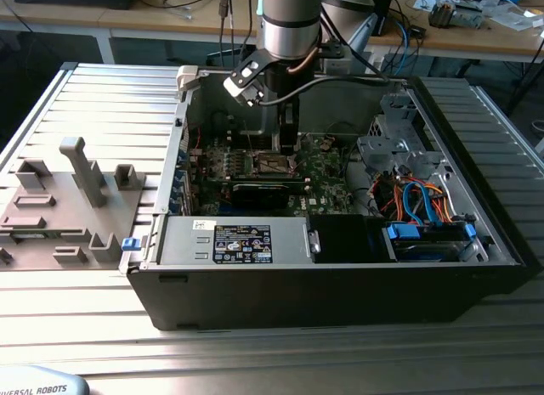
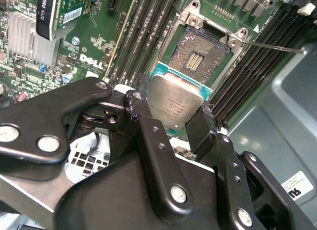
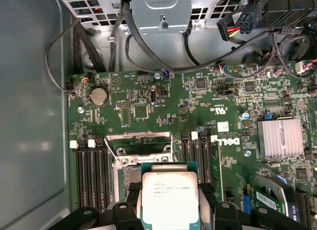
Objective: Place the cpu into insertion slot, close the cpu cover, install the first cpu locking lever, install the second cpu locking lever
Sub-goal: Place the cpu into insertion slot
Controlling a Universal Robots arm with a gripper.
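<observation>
My gripper (image 2: pixel 173 107) is shut on the cpu (image 2: pixel 176 104), a small square chip with a dull silver top and a green edge. Its black fingers (image 2: pixel 141 116) press on two opposite sides of the chip. The cpu hangs just above the insertion slot (image 2: pixel 198 57), a dark square recess with a metal rim that lies uncovered on the green motherboard. In the first wrist view the cpu (image 3: pixel 170 198) overlaps the near part of the insertion slot (image 3: pixel 130 176), and the silver frame of the cpu cover (image 3: pixel 138 141) sits at the slot's far edge. A thin locking lever (image 2: pixel 272 46) sticks out sideways.
The motherboard lies inside an open black computer case (image 1: pixel 340 284) on a ribbed metal table. Black memory slots (image 2: pixel 143 37) flank the socket, and a finned heatsink (image 3: pixel 280 136) and cable bundles (image 1: pixel 408 195) are nearby. A grey fixture plate (image 1: pixel 68 191) sits at the exterior view's left.
</observation>
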